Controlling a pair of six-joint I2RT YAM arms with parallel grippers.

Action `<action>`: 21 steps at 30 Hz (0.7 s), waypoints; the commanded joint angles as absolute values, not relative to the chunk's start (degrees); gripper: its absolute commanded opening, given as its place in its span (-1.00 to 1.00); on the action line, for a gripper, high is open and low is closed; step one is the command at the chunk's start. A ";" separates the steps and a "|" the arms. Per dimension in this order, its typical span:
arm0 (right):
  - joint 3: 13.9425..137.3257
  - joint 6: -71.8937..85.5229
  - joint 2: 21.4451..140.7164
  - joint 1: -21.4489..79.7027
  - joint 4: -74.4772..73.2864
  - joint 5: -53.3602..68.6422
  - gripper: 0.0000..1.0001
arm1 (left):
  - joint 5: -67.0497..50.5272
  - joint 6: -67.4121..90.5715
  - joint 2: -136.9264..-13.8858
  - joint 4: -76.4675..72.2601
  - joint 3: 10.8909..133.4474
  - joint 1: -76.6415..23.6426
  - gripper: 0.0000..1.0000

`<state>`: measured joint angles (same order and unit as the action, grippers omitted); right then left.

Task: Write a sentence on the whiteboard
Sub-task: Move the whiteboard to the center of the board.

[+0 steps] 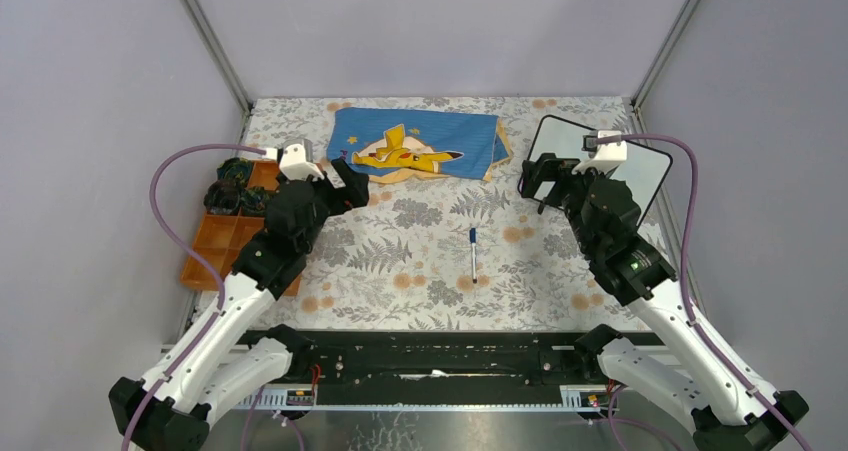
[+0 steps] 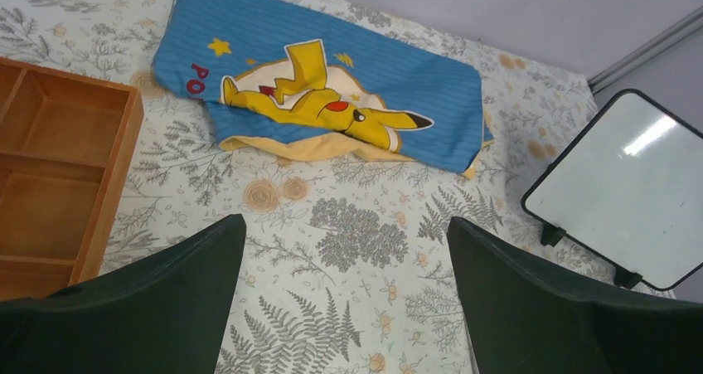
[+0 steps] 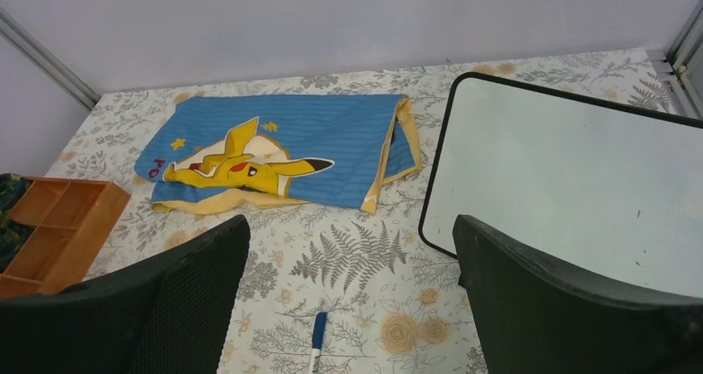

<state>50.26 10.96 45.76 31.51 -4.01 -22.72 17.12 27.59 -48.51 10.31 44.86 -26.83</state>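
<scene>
Whiteboard point(image 3: 564, 183): glossy rectangle, rounded black rim

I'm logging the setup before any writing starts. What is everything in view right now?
whiteboard: one, white with black rim, no writing visible, far right.
marker: one, white body with blue end, lying at table centre.
cloth: one, blue with yellow cartoon figure, far centre.
tray: one, orange wood, left edge.
dark items: count unclear, tray's far compartments.
tablecloth: one, floral, covering the table.
left pincer: one, black, open, beside the tray.
right pincer: one, black, open, by the whiteboard.
</scene>
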 commanded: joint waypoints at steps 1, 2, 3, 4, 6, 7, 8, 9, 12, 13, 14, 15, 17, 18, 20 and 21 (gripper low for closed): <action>51.55 11.65 45.02 30.91 -4.51 -21.59 0.99 | 16.33 27.92 -46.53 4.86 43.55 -26.20 0.98; 51.73 11.42 45.07 30.90 -4.83 -21.38 0.99 | 16.09 27.82 -46.21 4.40 43.20 -26.17 0.98; 51.99 11.17 45.18 30.82 -5.17 -20.93 0.99 | 15.71 27.66 -45.99 3.97 42.99 -26.17 0.97; 52.26 10.93 45.25 30.81 -5.45 -20.49 0.99 | 15.29 27.67 -45.89 3.77 42.92 -26.16 0.97; 53.27 10.84 45.90 31.00 -6.23 -20.17 0.97 | 13.80 27.04 -45.91 3.23 42.79 -26.13 0.98; 54.06 10.88 46.62 31.35 -6.96 -21.01 0.93 | 12.52 26.38 -45.86 2.84 42.72 -26.11 0.97; 55.11 10.91 47.52 32.17 -7.76 -23.81 0.90 | 11.42 25.98 -45.84 2.20 42.48 -26.09 0.97; 56.15 10.43 48.59 33.67 -8.54 -26.49 0.89 | 10.43 25.71 -45.75 1.62 42.25 -26.07 0.97; 58.89 7.41 52.85 40.79 -8.99 -35.23 0.88 | 8.71 25.43 -46.01 2.22 43.89 -26.00 0.97; 59.65 6.79 54.55 43.29 -8.72 -37.75 0.90 | 8.28 25.38 -46.33 2.95 45.05 -26.03 0.98; 60.24 6.68 56.33 45.24 -8.38 -39.63 0.91 | 7.84 25.20 -46.78 3.61 46.25 -26.02 0.97; 60.71 7.23 58.27 46.41 -8.15 -40.71 0.91 | 7.39 24.99 -47.22 4.12 47.37 -26.02 0.97; 61.05 9.75 62.02 47.08 -7.81 -41.08 0.93 | 6.19 23.84 -48.06 4.06 48.37 -26.01 0.97; 61.27 11.94 64.09 47.11 -8.16 -41.61 0.98 | 5.70 23.13 -48.22 3.55 48.31 -26.02 0.97; 61.38 16.58 68.06 47.14 -9.02 -42.36 1.00 | 5.08 21.36 -48.12 2.07 47.15 -26.02 0.98; 61.24 19.20 69.69 47.09 -9.25 -42.47 1.00 | 5.20 20.62 -47.89 1.13 46.25 -26.00 0.97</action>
